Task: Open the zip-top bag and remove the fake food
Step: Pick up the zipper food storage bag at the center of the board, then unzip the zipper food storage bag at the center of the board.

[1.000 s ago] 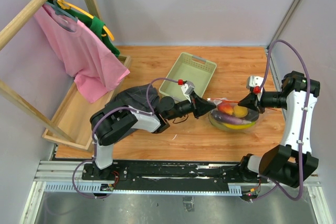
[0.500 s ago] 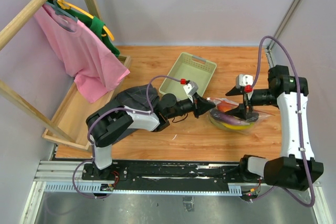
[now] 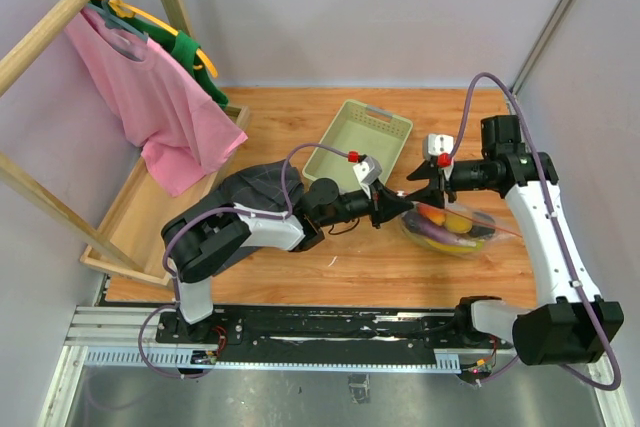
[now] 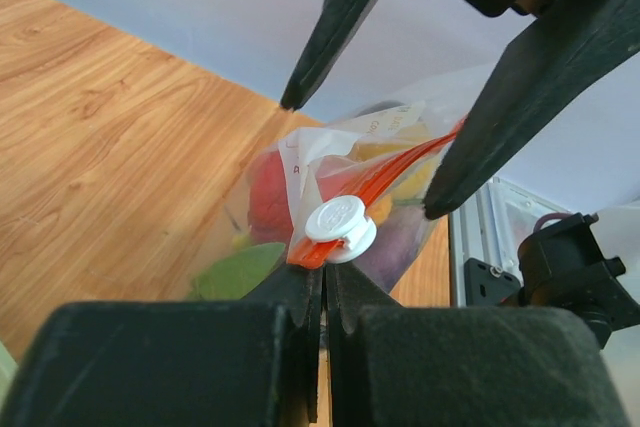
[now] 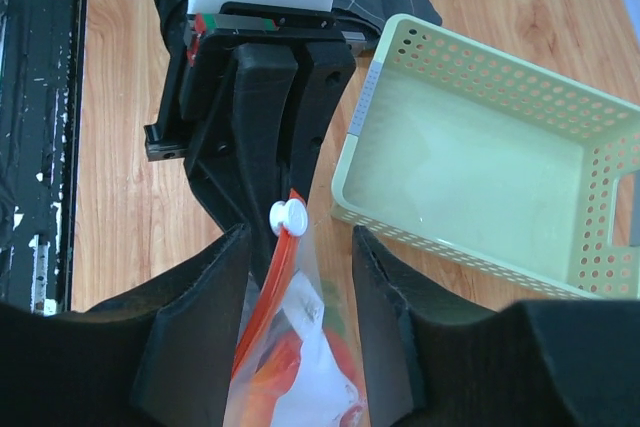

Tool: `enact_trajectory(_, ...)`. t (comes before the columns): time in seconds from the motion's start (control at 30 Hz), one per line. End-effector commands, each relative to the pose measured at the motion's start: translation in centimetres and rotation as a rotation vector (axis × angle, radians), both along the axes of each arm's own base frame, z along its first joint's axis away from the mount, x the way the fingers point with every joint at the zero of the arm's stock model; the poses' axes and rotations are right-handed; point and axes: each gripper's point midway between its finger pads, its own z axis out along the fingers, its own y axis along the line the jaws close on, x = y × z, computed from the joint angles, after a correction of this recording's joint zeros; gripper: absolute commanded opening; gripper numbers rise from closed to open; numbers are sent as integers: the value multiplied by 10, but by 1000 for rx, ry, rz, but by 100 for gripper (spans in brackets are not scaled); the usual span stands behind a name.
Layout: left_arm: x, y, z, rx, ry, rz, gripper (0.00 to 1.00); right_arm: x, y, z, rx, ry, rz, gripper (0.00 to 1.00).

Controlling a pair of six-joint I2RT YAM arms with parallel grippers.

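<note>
The zip-top bag (image 3: 462, 235) lies on the wooden table at centre right, its orange-red zip strip (image 5: 268, 292) held up on edge. Fake food shows through it: a red piece (image 4: 266, 192), a green leaf (image 4: 236, 272) and yellow and purple pieces (image 3: 447, 224). My left gripper (image 4: 322, 282) is shut on the end of the strip, just behind the white slider (image 4: 340, 223). My right gripper (image 5: 300, 243) stands open, one finger on each side of the strip by the slider (image 5: 291, 215), touching neither.
A pale green perforated tray (image 3: 358, 143) sits just behind the two grippers. A dark cloth (image 3: 248, 187) lies under the left arm. At the left stand a wooden rack with a pink shirt (image 3: 150, 97) and a wooden base tray (image 3: 128, 219).
The right gripper has let go at the bag's right end, opened, and moved left to straddle the strip at the slider. The left gripper has held its grip in place.
</note>
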Motion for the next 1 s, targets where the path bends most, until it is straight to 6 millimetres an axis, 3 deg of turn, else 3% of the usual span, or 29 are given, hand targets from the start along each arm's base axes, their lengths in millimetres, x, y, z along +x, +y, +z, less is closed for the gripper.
enact_trajectory(0.0, -7, -4, 33, -60, -59, -23, 0, 7, 6, -7, -34, 10, -12, 46)
enact_trajectory(0.4, -6, -6, 37, -60, -60, -23, 0, 1, 17, -28, -128, 40, 9, 43)
enact_trajectory(0.6, -8, -3, 42, -71, -60, -19, 0, 8, 11, -30, -187, -3, -54, 27)
enact_trajectory(0.77, -9, -2, 44, -78, -59, -22, 0, 7, 10, -30, -197, -15, -61, 22)
enact_trajectory(0.97, -14, 1, 51, -89, -69, -28, 0, 5, 13, -22, -184, -31, -64, 4)
